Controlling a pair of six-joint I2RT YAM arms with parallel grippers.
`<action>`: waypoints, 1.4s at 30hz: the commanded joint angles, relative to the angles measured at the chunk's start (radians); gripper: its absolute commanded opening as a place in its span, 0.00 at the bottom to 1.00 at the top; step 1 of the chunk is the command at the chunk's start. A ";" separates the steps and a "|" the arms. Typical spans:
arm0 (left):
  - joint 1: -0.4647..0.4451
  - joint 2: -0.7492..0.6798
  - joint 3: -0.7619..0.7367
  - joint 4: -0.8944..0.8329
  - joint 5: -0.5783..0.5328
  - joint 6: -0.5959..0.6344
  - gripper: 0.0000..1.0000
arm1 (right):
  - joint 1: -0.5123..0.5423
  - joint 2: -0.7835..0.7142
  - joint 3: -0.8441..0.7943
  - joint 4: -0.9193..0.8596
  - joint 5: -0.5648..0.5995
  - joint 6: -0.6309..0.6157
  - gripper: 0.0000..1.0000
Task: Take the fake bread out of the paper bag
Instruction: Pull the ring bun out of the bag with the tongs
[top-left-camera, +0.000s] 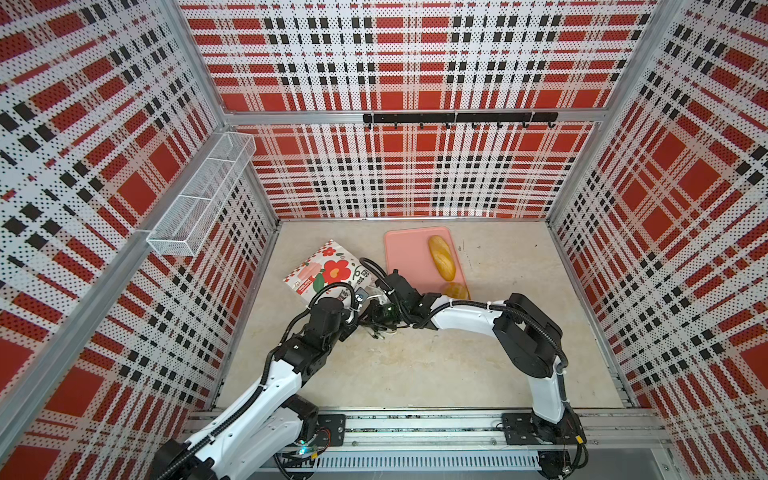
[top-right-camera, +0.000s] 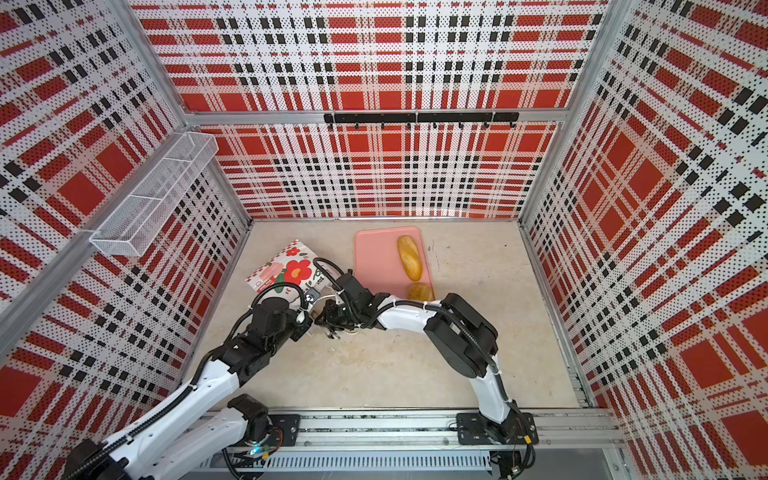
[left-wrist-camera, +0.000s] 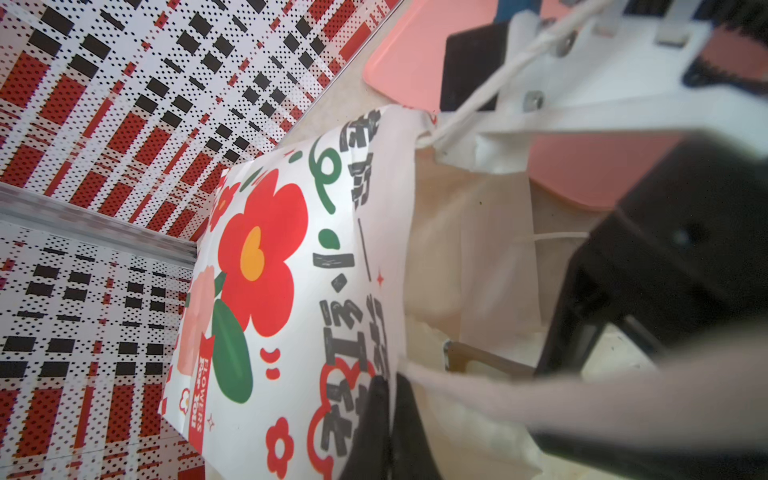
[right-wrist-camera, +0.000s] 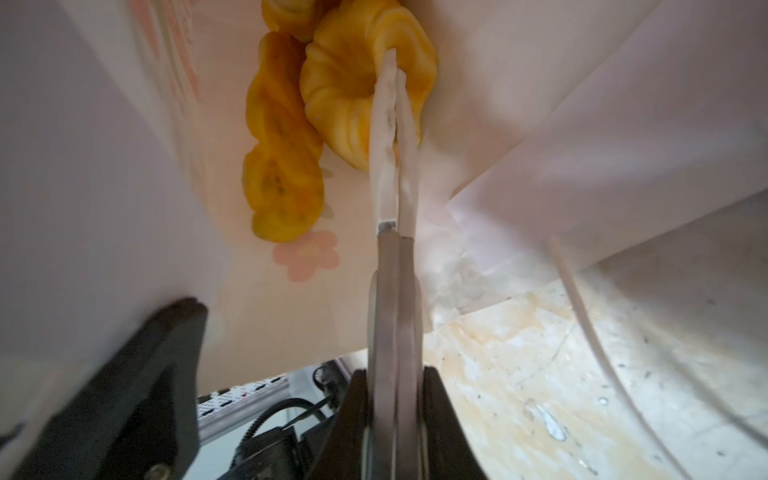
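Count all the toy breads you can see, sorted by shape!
long loaf, on the pink tray: 1
roundish bread, on the tray, partly hidden by the arm: 1
fluted ring, inside the paper bag: 1
braid, inside the bag: 1
unclear piece, inside the bag: 1
Total: 5

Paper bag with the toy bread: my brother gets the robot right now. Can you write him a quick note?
The left fingers are shut on the rim of the paper bag, which lies on its side.
The right fingers are inside the bag and shut, it seems, on a fluted ring.
Done: the long loaf and a second bread lie on the pink tray.
Left: lift the ring out, then the braid and another piece. Anything deeper is hidden.
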 joint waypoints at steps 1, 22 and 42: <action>-0.018 -0.009 -0.013 0.002 0.028 0.003 0.00 | 0.008 -0.069 0.031 -0.029 0.053 -0.059 0.00; -0.029 -0.018 0.043 -0.031 -0.067 -0.138 0.00 | 0.026 -0.322 -0.067 -0.350 0.192 -0.239 0.00; 0.059 -0.043 0.062 -0.034 -0.102 -0.151 0.00 | 0.049 -0.612 -0.118 -0.675 0.362 -0.349 0.00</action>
